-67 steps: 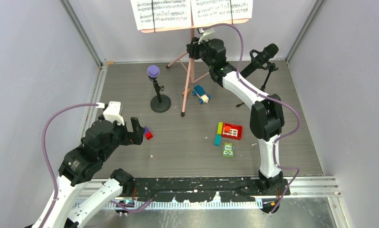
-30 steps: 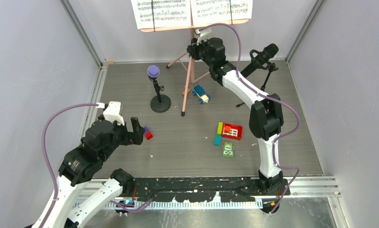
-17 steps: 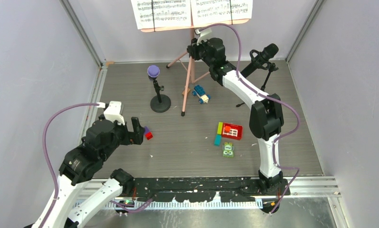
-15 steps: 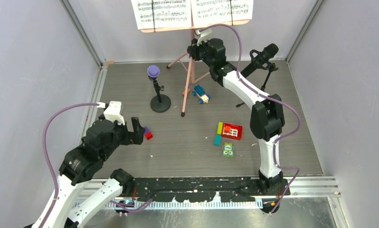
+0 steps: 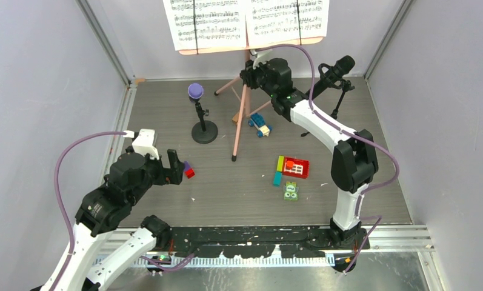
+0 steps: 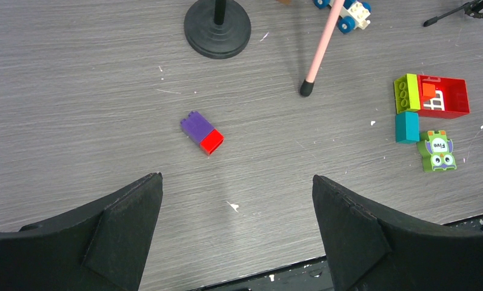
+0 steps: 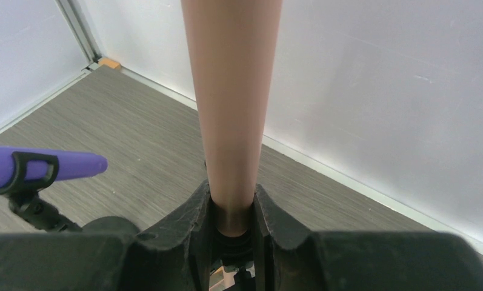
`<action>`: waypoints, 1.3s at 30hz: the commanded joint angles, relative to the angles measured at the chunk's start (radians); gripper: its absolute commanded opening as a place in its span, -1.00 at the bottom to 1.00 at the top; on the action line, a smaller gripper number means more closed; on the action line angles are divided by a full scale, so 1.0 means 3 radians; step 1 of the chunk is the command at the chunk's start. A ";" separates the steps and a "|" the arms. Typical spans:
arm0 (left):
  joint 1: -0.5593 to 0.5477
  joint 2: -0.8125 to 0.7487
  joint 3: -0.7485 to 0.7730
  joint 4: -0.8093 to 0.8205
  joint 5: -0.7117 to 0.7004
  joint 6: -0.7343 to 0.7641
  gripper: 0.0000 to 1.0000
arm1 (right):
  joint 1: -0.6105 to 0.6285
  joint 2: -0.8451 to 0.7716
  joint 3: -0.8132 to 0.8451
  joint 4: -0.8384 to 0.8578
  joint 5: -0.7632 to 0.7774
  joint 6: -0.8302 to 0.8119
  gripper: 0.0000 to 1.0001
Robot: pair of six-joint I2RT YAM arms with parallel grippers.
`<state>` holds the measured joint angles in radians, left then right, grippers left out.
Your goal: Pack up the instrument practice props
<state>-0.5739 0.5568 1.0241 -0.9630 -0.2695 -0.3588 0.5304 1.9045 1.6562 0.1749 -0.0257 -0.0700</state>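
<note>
The pink sheet-music holder (image 5: pixel 241 118) stands at the back centre on tripod legs, with white note sheets (image 5: pixel 248 21) on top. My right gripper (image 5: pixel 249 68) is shut on its pink pole (image 7: pixel 231 103), just above the leg joint. The purple-headed microphone (image 5: pixel 196 91) stands on a round black support (image 5: pixel 204 131) to its left; it also shows in the right wrist view (image 7: pixel 42 170). The black microphone (image 5: pixel 332 71) leans on its support at the back right; its orange tip is not visible. My left gripper (image 6: pixel 236 200) is open and empty over bare floor at the front left.
A blue toy car (image 5: pixel 259 124) sits by the tripod legs. A purple-red brick (image 5: pixel 188 170) lies near my left gripper. Red, green and teal bricks (image 5: pixel 291 168) and a green owl brick (image 5: pixel 290 192) lie centre right. Grey walls enclose the floor on three sides.
My right gripper has moved nearer with the pink holder; the holder, its sheets and its front leg have shifted with it. The left arm has not moved.
</note>
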 commanded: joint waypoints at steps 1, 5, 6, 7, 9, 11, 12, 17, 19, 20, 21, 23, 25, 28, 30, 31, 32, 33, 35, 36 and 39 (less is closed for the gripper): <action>-0.0004 0.0001 -0.0015 0.0050 -0.0010 0.0033 0.90 | 0.0139 -0.0367 -0.0265 -0.0474 -0.0044 0.0105 -0.99; -0.0003 0.0001 -0.0017 0.0050 -0.0007 0.0030 0.90 | 0.0224 -0.0602 -0.0540 -0.0504 0.0071 0.0109 -0.99; -0.0003 0.0003 -0.0016 0.0050 -0.0007 0.0030 0.90 | 0.0244 -0.0671 -0.0615 -0.0504 0.0075 0.0121 -0.99; -0.0002 0.0001 -0.0014 0.0050 -0.0002 0.0030 0.90 | 0.0260 -0.0734 -0.0692 -0.0506 0.0076 0.0140 -0.99; -0.0004 -0.0004 -0.0015 0.0053 0.0003 0.0030 0.90 | 0.0304 -0.0903 -0.0854 -0.0506 0.0200 0.0161 -0.99; -0.0001 -0.0007 -0.0016 0.0055 0.0004 0.0030 0.90 | 0.0354 -0.1048 -0.1016 -0.0519 0.0266 0.0164 -0.99; -0.0004 -0.0008 -0.0015 0.0054 0.0004 0.0031 0.90 | 0.0379 -0.1131 -0.1094 -0.0516 0.0288 0.0173 -0.99; -0.0004 -0.0010 -0.0016 0.0055 0.0013 0.0034 0.90 | 0.0583 -0.1451 -0.1447 -0.0544 0.0473 0.0193 -0.99; -0.0004 -0.0014 -0.0015 0.0055 0.0019 0.0035 0.89 | 0.0668 -0.1564 -0.1584 -0.0557 0.0579 0.0215 -0.99; -0.0004 -0.0018 -0.0014 0.0053 0.0019 0.0035 0.89 | 0.0704 -0.1644 -0.1647 -0.0557 0.0606 0.0228 -0.98; -0.0004 -0.0015 -0.0017 0.0055 0.0018 0.0036 0.89 | 0.0721 -0.1681 -0.1705 -0.0556 0.0627 0.0229 -0.99; -0.0004 -0.0026 -0.0018 0.0053 0.0014 0.0035 0.89 | 0.0779 -0.1816 -0.1815 -0.0603 0.0668 0.0372 -0.99; -0.0004 -0.0033 -0.0022 0.0055 0.0014 0.0035 0.89 | 0.0843 -0.1923 -0.1915 -0.0659 0.0709 0.0425 -0.99; -0.0003 -0.0041 -0.0019 0.0060 0.0014 0.0035 0.88 | 0.0916 -0.2050 -0.2045 -0.0711 0.0726 0.0460 -0.99; -0.0004 -0.0044 -0.0022 0.0060 0.0014 0.0035 0.88 | 0.0931 -0.2105 -0.2108 -0.0729 0.0729 0.0473 -0.99; -0.0004 -0.0042 -0.0022 0.0059 0.0013 0.0035 0.88 | 0.0932 -0.2115 -0.2133 -0.0734 0.0731 0.0481 -0.98; -0.0004 -0.0042 -0.0021 0.0060 0.0014 0.0035 0.88 | 0.0934 -0.2125 -0.2151 -0.0736 0.0735 0.0481 -0.99; -0.0004 -0.0038 -0.0019 0.0060 0.0014 0.0035 0.88 | 0.0931 -0.2125 -0.2166 -0.0736 0.0737 0.0484 -0.99; -0.0004 -0.0036 -0.0022 0.0060 0.0014 0.0036 0.88 | 0.0934 -0.2113 -0.2195 -0.0697 0.0741 0.0494 -0.99; -0.0001 -0.0039 -0.0019 0.0058 0.0014 0.0035 0.88 | 0.0933 -0.2107 -0.2212 -0.0665 0.0745 0.0495 -0.97; -0.0004 -0.0037 -0.0020 0.0060 0.0009 0.0035 0.88 | 0.0931 -0.2108 -0.2248 -0.0597 0.0777 0.0523 -0.66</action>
<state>-0.5739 0.5514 1.0241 -0.9630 -0.2691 -0.3584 0.7959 1.2724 1.0241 0.1257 0.2237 -0.0029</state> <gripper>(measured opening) 0.942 0.299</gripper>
